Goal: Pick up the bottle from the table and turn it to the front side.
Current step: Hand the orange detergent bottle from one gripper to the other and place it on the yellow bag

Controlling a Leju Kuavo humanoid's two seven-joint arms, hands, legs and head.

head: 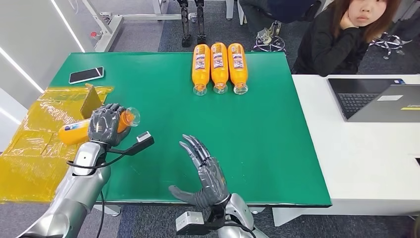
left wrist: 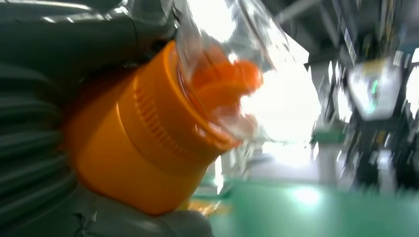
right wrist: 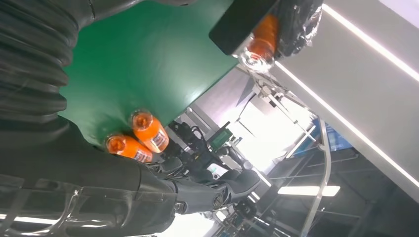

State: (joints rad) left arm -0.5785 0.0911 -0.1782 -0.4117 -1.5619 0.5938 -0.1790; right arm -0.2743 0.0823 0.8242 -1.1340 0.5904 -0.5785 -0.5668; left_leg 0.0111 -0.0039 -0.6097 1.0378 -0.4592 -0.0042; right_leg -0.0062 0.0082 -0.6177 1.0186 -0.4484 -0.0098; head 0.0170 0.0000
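Held in the left hand above the near-left edge of the tabletop: the bottle, fingers clamped round its neck end, long axis lying sideways, clear cap toward the tabletop's middle. Beside it, nearer the middle, the right hand, fingers spread, holding nothing. At the far edge, well apart, three orange bottles in a row. Nothing between bottle and right hand.

A phone lies on the green table; a laptop sits on the white desk.
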